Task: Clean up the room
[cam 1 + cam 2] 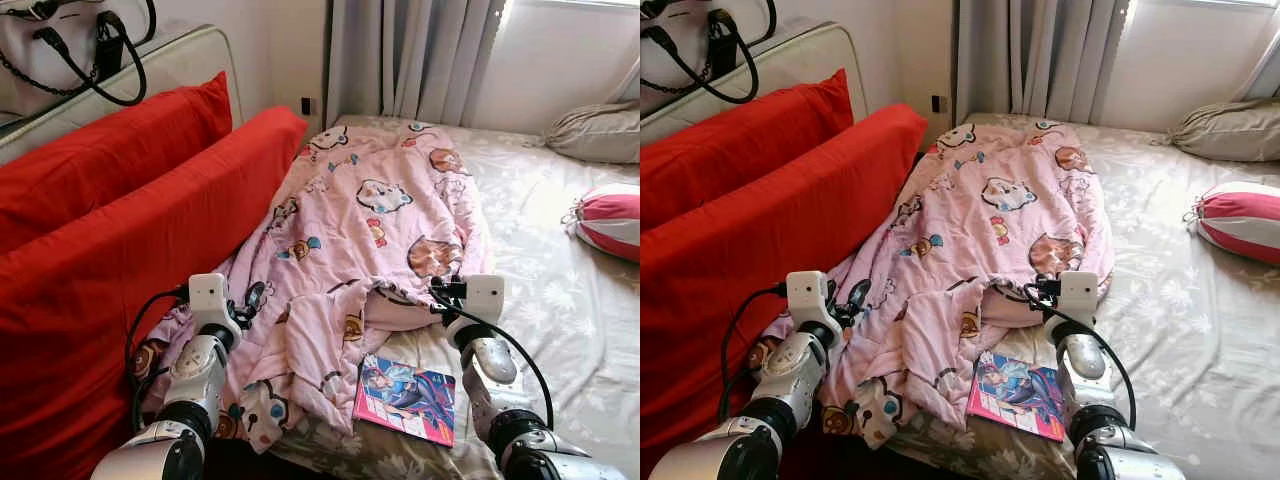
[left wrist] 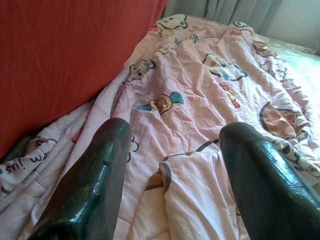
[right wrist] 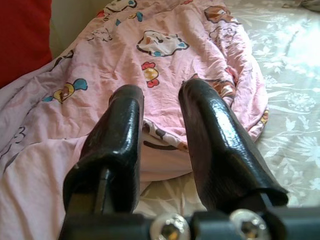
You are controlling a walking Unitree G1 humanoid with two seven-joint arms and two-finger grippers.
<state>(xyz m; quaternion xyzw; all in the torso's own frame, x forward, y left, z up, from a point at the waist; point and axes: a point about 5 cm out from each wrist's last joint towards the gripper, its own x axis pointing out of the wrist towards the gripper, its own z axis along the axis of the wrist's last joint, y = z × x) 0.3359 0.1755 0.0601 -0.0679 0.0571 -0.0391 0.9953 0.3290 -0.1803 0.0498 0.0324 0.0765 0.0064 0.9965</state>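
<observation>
A crumpled pink quilt (image 1: pixel 370 220) with cartoon prints lies lengthwise on the bed, its near end bunched up. My left gripper (image 1: pixel 245 300) is open just over the quilt's left edge, beside the red cushions; in the left wrist view its fingers (image 2: pixel 100 175) straddle a fold of quilt (image 2: pixel 200 100) without gripping it. My right gripper (image 1: pixel 445 292) is open at the quilt's near right fold, with nothing between its fingers (image 3: pixel 210 135). A colourful magazine (image 1: pixel 405 398) lies flat on the sheet between my arms, right beside the quilt's edge.
Two large red cushions (image 1: pixel 120 230) lean along the left side of the bed. A white bag (image 1: pixel 70 40) with black straps sits above them. A red-and-white striped pillow (image 1: pixel 610 220) and a grey pillow (image 1: pixel 600 130) lie at the right. Grey curtains (image 1: pixel 410 55) hang behind.
</observation>
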